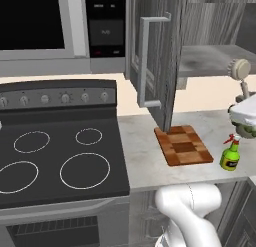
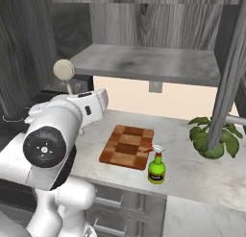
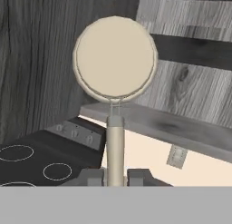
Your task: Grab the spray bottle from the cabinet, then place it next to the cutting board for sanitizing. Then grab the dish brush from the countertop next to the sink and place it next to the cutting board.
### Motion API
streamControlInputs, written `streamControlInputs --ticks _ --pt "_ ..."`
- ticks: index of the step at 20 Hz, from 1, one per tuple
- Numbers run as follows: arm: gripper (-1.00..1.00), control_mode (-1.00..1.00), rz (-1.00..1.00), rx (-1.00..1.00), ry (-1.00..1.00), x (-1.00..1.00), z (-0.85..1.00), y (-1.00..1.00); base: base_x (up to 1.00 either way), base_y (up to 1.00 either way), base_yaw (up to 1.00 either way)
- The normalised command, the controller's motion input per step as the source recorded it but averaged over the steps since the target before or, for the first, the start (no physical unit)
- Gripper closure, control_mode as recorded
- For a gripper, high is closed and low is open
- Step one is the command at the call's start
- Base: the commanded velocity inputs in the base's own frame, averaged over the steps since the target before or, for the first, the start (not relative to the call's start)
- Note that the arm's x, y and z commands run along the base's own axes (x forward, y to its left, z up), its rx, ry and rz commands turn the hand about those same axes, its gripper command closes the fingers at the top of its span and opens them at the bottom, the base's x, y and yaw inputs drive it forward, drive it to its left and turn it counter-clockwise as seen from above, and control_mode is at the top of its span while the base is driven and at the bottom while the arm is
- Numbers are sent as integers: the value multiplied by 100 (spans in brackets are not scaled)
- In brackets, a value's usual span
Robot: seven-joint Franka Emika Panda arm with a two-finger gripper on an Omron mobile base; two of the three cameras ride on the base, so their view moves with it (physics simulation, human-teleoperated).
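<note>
One cabinet (image 2: 144,63), door open, one countertop (image 1: 145,156), one cutting board (image 1: 183,145), one spray bottle (image 1: 230,156) standing just beside the board. One dish brush (image 3: 115,82), held upright in air above the counter, gripper (image 3: 115,177) clenched on its handle's lower end. Brush looks light, stiff, thin; low grip may let it pivot.

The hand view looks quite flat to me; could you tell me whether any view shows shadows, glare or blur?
Hand view: the dish brush is sharp and evenly lit, no glare. Left base view: the spray bottle and cutting board look slightly soft. Right base view: no clear cast shadows on the countertop.
</note>
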Motion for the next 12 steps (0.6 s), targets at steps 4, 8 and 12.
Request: streamControlInputs --ticks 4,8,12 --pt "100 -100 2 -1 29 69 -56 0 0 0 0" --pt "100 -100 4 0 24 58 -72 0 0 0 0" --pt "100 -100 7 0 39 77 -88 0 0 0 0"
